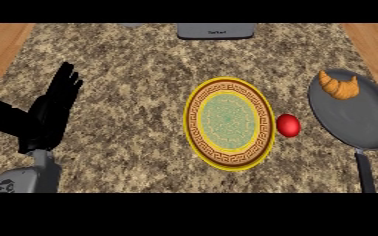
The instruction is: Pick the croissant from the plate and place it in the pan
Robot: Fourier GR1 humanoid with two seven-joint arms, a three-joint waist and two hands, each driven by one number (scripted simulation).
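A golden croissant (339, 86) lies in the grey pan (353, 120) at the right edge, near the pan's far rim. The pan's dark handle (365, 172) points toward me. The round plate (229, 124), yellow-rimmed with a brown key pattern and a green centre, sits in the middle of the counter with nothing on it. My left hand (53, 107) rests at the left side, fingers straight and pointing up, holding nothing. My right hand does not show.
A red ball-shaped fruit (288, 125) lies on the counter between the plate and the pan. A grey appliance (215, 30) stands at the back edge. Wooden strips (13, 37) border the speckled stone counter at both sides.
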